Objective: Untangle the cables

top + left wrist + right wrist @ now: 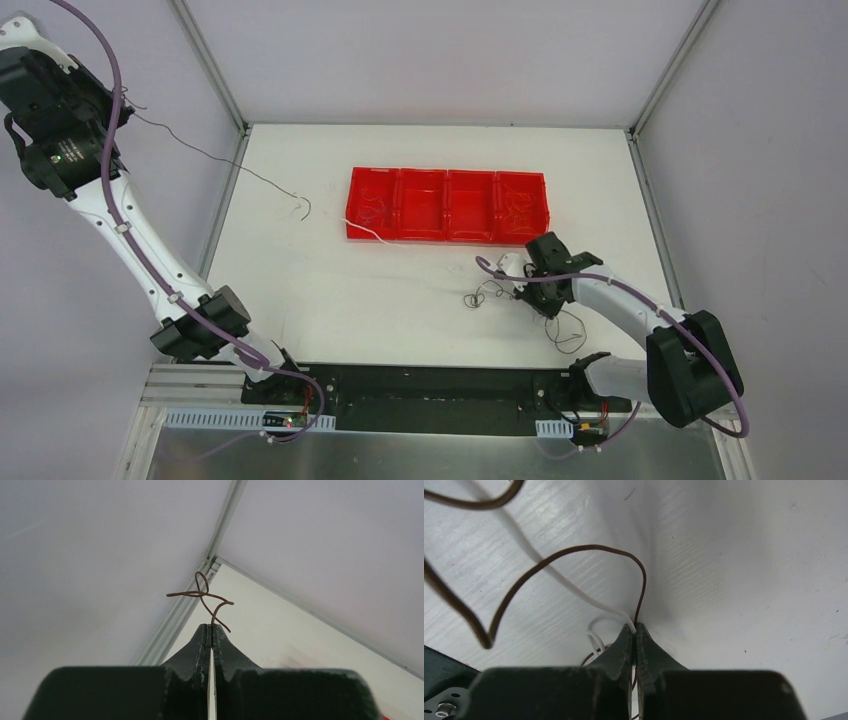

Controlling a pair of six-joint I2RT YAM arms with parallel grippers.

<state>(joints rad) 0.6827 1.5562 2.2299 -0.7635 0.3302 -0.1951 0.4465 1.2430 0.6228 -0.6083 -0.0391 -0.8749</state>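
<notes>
- I take the red tray (430, 236) as my reference. It sits on the white table (300, 290) with four compartments in a row.
- The left gripper (210, 630) is raised high, well off beyond the tray's left end. It is clenched on the tip of one dark cable (202, 594), whose free stub curls into a little loop just past the fingertips.
- In the overhead view that cable runs down alone from the claw, and its far end lies on the table to the left of the tray, apart from it. I judge this one pulled clear of the rest.
- The right gripper (635, 628) is down at the table, just in front of the tray's right end. It is pinched shut on a brown cable (589, 546) and a white cable (574, 588), which meet at its tips.
- A small tangle (480, 296) lies just beside that claw, in front of the tray, with another loose loop on the claw's near side.
- Thin strands (372, 212) seem to lie in the tray's left end compartment, and perhaps in the right end one too. They are too fine for me to be sure.
- My read is that one cable is out and the knot by the right claw is not yet undone, so the task is partway at best.
</notes>
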